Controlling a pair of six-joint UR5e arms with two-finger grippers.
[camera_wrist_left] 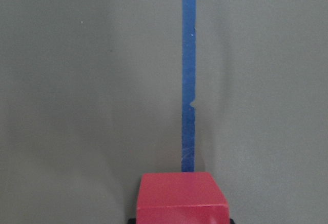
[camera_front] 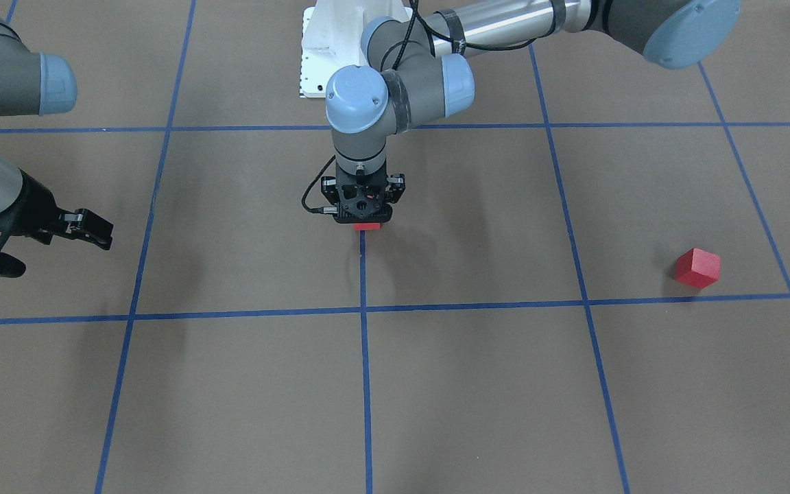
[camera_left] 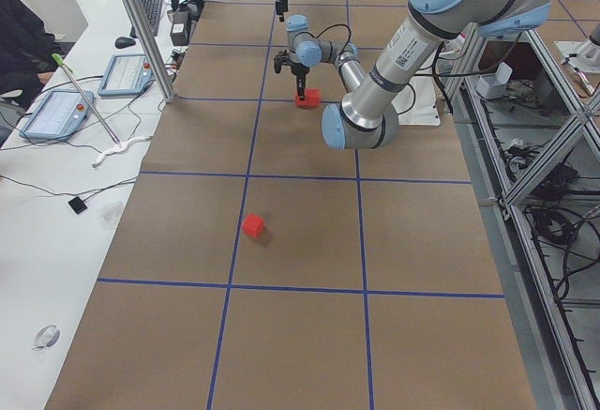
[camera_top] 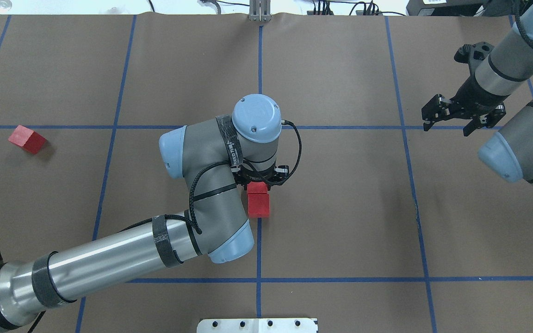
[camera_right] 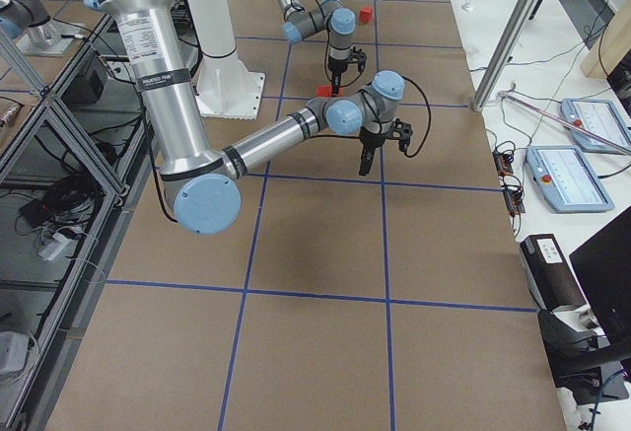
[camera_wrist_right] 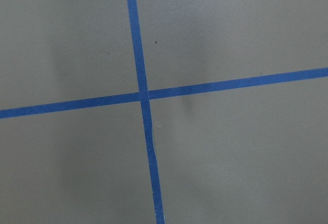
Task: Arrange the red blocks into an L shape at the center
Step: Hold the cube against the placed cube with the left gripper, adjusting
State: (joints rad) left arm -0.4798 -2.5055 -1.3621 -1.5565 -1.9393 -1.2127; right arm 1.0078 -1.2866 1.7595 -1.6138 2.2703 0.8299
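"Two red cubes sit in the middle of the brown surface (camera_top: 340, 208), on the blue tape line (camera_wrist_left: 188, 80), don't they? The gripped cube (camera_top: 257, 187) and the neighbour cube (camera_top: 258, 206)?"

"Yes, and they look to be touching. The gripped cube is on the side away from the robot. The stray cube (camera_top: 27, 138) lies well apart, near the surface's left edge."

"So what makes this placement a good one?"

"I'd say keeping the two faces flush and square to the tape. Then open just enough to clear and lift straight up, so nothing twists. The stray cube must go sideways off one end, or it's a row, not an L."

"And the left gripper (camera_front: 365, 218)?"

"Down at the surface, clamped on the gripped cube's sides. The wrist view shows the tips hugging it. The right gripper (camera_top: 447, 126) hangs spread wide, holding nothing, toward the right edge."
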